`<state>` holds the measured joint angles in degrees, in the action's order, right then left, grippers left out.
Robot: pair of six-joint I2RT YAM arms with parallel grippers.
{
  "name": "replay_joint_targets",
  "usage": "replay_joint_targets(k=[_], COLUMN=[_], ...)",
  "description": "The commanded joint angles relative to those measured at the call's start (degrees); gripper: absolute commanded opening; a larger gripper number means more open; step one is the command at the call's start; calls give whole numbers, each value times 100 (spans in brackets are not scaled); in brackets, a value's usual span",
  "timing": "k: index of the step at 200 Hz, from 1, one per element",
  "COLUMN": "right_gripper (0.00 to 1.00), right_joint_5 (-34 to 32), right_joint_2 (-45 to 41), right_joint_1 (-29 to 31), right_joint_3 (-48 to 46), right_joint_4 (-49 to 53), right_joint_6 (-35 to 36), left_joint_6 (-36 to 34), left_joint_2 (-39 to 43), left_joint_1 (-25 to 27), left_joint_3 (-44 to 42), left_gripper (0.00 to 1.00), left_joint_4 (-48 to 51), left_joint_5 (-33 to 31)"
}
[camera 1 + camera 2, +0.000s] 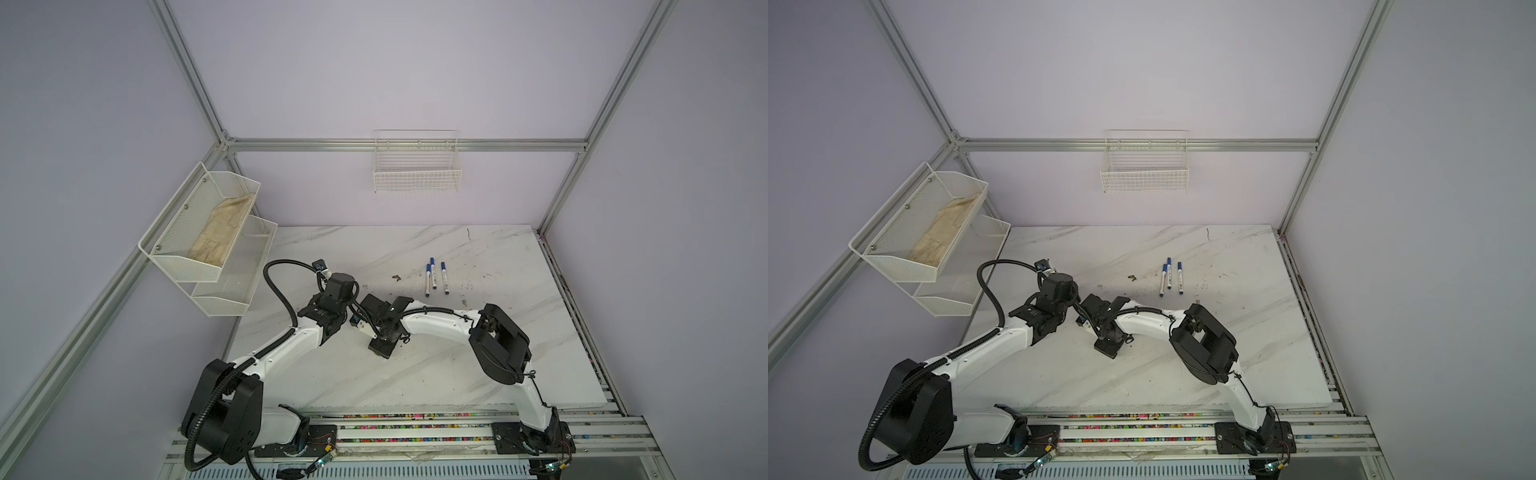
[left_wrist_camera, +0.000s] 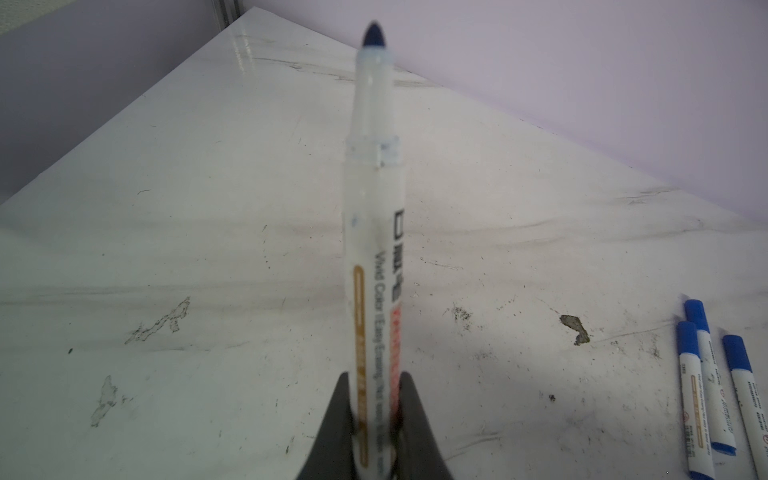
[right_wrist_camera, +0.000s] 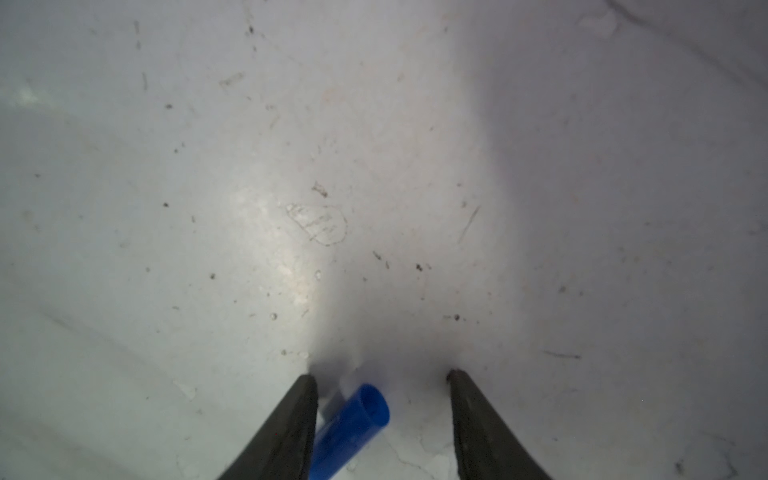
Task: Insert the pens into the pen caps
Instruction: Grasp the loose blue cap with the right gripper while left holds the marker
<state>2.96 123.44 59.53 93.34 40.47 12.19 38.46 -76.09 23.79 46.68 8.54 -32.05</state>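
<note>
My left gripper [image 2: 376,376] is shut on the printed barrel of an uncapped white pen [image 2: 372,208], whose dark blue tip points away from the camera above the marble table [image 2: 166,249]. My right gripper [image 3: 381,374] is open just above the tabletop. A blue pen cap [image 3: 353,424] lies between its fingers, against one finger and well apart from the other, open mouth facing away. Three pens with blue caps on them lie side by side in both top views [image 1: 434,278] [image 1: 1170,277]. In both top views the wrists meet at centre-left, hiding the fingertips.
A white wire basket [image 1: 417,174] hangs on the back wall. A two-tier mesh shelf [image 1: 208,232] holding a beige cloth is fixed at the left wall. A dark stain [image 1: 397,277] marks the table left of the capped pens. The arms' base rail [image 1: 415,428] runs along the front.
</note>
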Motion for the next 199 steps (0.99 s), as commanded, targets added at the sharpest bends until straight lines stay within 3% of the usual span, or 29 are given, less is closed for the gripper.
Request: replay_joint_targets(k=[1, 65, 99, 143, 170, 199], right_gripper=[50, 29, 5, 2, 3, 3], right_joint_5=[-616, -809, -1071, -2221, -2206, -2082], right_joint_2=[122, -158, -256, -255, -303, -201], right_joint_1=[129, 138, -20, -653, -1094, -1188], right_joint_3=[-364, -904, -1076, -962, -1068, -1070], right_joint_4=[569, 368, 130, -148, -433, -688], right_joint_6=[-126, -347, -368, -40, 323, 573], left_joint_6=[32, 77, 84, 229, 332, 286], left_joint_2=[247, 19, -149, -230, -239, -291], left_joint_1=[55, 53, 56, -58, -277, -352], left_joint_3=[-196, -158, -88, -47, -23, 3], left_gripper=[0, 0, 0, 0, 0, 0], left_joint_4=[-249, -341, -412, -537, -522, -491], left_joint_5=[-55, 92, 156, 327, 556, 538])
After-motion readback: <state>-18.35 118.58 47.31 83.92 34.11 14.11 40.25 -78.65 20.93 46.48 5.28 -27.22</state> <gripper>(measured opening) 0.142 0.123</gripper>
